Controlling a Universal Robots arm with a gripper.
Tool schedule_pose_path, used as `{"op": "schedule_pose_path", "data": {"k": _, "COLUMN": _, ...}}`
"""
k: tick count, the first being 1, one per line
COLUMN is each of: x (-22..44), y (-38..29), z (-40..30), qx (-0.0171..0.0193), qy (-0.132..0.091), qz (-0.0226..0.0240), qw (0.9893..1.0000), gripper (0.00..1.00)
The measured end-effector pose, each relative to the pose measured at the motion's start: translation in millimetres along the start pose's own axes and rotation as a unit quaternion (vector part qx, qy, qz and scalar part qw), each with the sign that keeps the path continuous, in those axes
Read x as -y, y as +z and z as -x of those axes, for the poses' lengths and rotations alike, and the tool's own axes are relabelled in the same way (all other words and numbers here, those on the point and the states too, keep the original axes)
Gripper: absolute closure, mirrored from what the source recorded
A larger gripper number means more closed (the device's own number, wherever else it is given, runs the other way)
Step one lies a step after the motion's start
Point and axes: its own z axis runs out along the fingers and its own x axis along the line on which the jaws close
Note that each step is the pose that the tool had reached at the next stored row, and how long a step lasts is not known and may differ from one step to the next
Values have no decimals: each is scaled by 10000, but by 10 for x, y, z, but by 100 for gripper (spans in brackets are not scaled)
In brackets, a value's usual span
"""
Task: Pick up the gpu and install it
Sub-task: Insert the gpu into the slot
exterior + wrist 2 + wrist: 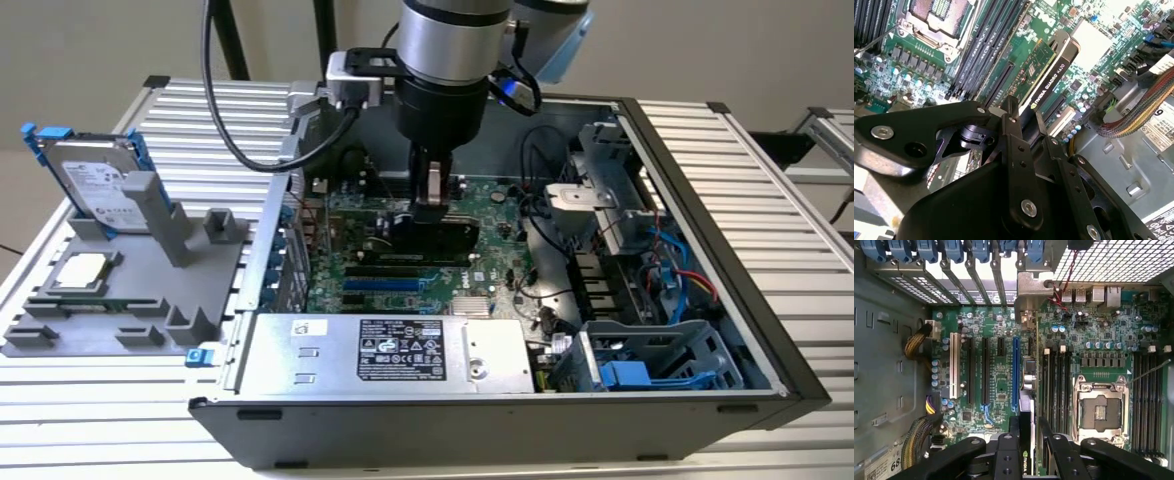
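Jaws (1026, 117) closed on upper edge of thin green-and-black gpu card (1046, 75), held upright over motherboard slots (984, 370). Light, rigid, fragile (grip edges, not components).

I see the gpu (1046, 82) on edge, green board one face, black cooler the other, over the motherboard slots.

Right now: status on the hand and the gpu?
Hand shut on the gpu, inside the open case. Card upright on edge over the motherboard slots. Seating cannot be told. Nothing in the way.
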Motion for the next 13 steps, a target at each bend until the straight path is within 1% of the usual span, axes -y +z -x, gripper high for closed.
{"op": "schedule_pose_path", "data": {"k": 6, "x": -10, "y": 36, "z": -27, "qx": 1, "qy": 35, "qz": 0, "qw": 10000, "gripper": 100}}
{"op": "schedule_pose_path", "data": {"k": 13, "x": -14, "y": 78, "z": -49, "qx": 6, "qy": 158, "qz": 19, "qw": 9999, "gripper": 100}}
